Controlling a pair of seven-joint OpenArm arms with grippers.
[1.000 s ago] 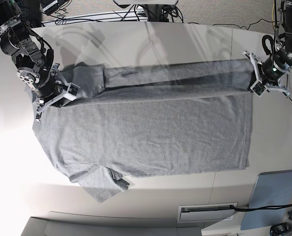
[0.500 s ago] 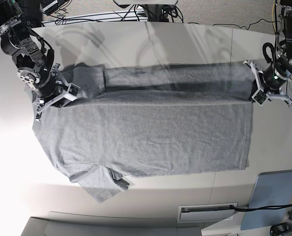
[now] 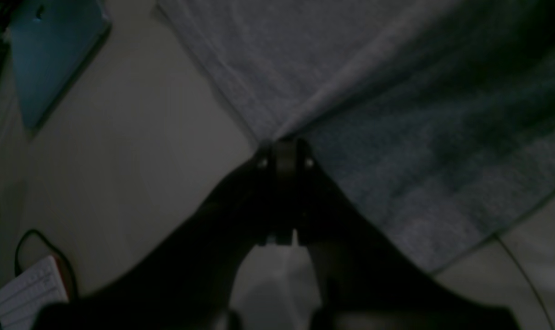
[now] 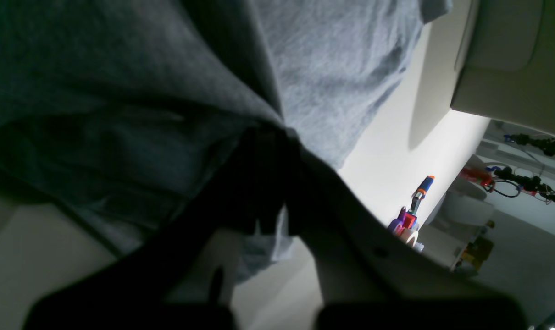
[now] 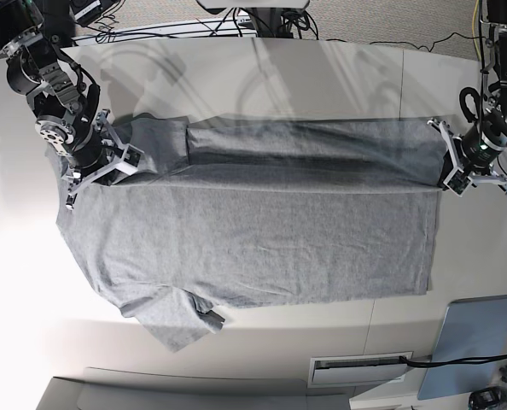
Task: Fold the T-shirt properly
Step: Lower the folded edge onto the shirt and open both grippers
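While my left wrist camera looks down in dim light, my left tool [image 3: 284, 153] sits at the centre, its jaws pinched together on a corner of the T-shirt [image 3: 396, 114], which fans out toward one and three o'clock. Pale tabletop [image 3: 135, 137] fills the nine o'clock side, with a blue board [image 3: 48, 50] at eleven o'clock and a white ruled pad [image 3: 27, 293] at seven.

Through my right wrist camera, my right tool [image 4: 268, 137] is closed on a bunched fold of the grey cloth, which covers everything from nine to one o'clock. Bright tabletop shows at three o'clock, where an orange-and-blue handled tool [image 4: 417, 201] lies beside small coloured parts.

From the base view, the T-shirt is spread across the middle of the white tabletop [image 5: 322, 77], its far part held up off it by both tools, its far edge folded over in a long band between my two tools. One sleeve [image 5: 172, 320] points to seven o'clock. Cables [image 5: 262, 21] trail over carpet at twelve.
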